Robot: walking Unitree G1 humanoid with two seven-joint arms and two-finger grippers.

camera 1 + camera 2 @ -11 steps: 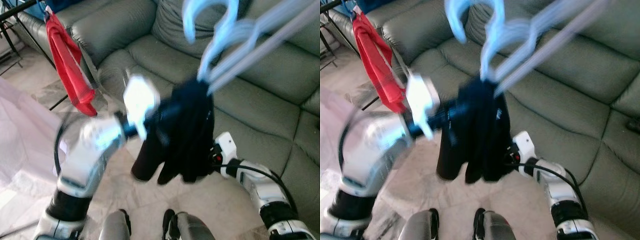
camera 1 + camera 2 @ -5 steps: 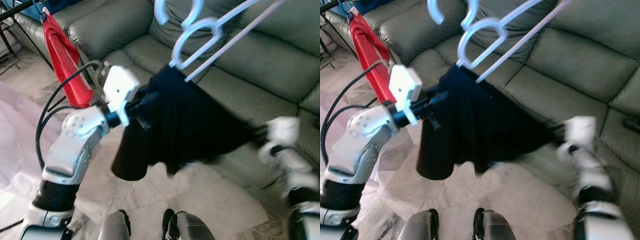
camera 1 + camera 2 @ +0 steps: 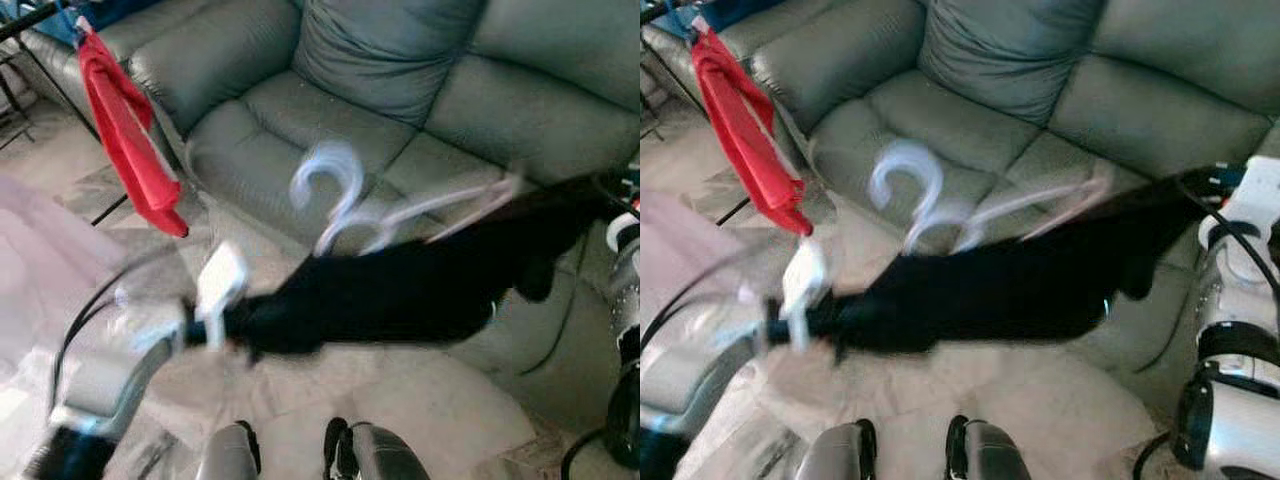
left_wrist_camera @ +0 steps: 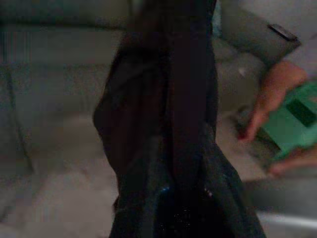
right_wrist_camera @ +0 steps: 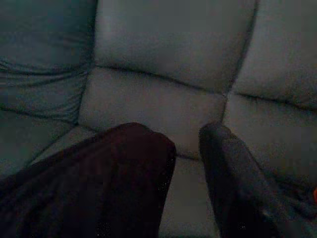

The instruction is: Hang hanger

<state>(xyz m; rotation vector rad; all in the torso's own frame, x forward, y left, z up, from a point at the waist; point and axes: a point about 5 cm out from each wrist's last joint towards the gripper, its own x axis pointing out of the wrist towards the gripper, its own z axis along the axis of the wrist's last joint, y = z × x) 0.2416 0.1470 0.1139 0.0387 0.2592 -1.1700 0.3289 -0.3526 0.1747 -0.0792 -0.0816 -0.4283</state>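
one white hanger [image 3: 345, 205] above one black garment [image 3: 400, 295].

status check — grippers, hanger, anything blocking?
Left gripper and right gripper each at one end of the black garment, stretched flat over the sofa. Hanger on the garment, not hung. Red cloth hangs left, apart.

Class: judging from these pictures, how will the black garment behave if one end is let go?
Probably floppy: the black garment sags between the left pincer and right arm. Likely light, since it is stretched nearly level. The white hanger may swing.
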